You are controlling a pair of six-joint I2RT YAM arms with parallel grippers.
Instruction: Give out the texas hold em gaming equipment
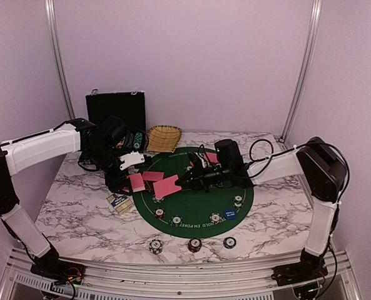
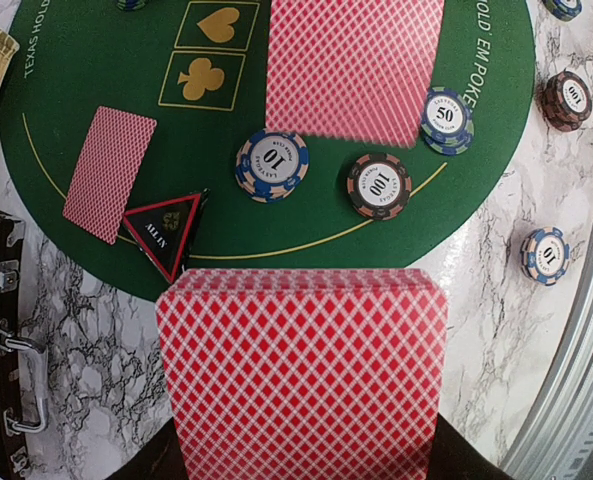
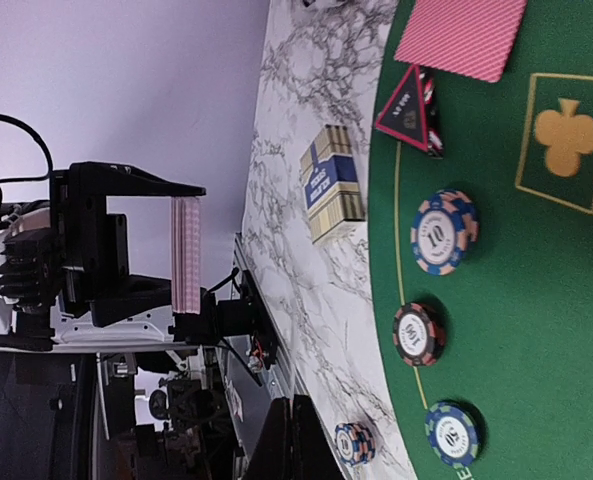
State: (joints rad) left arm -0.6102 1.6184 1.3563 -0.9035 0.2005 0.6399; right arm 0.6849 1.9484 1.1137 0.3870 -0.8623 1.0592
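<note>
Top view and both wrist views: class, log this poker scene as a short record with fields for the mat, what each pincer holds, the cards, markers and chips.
surface: round green mat on a marble table
left pincer: shut on the red-backed deck
right pincer: shut on a raised card above the mat
flat card: face down on the mat, beside the triangle marker
mat chips: 10 chip, 100 chip, 50 chip, others
off-mat chips: three chips on the near marble

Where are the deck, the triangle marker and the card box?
deck [image 2: 301, 370], left wrist view, back of top card.
triangle marker [image 2: 165, 229], left wrist view, its black centre.
card box [image 3: 328, 183], right wrist view, its blue label.
</note>
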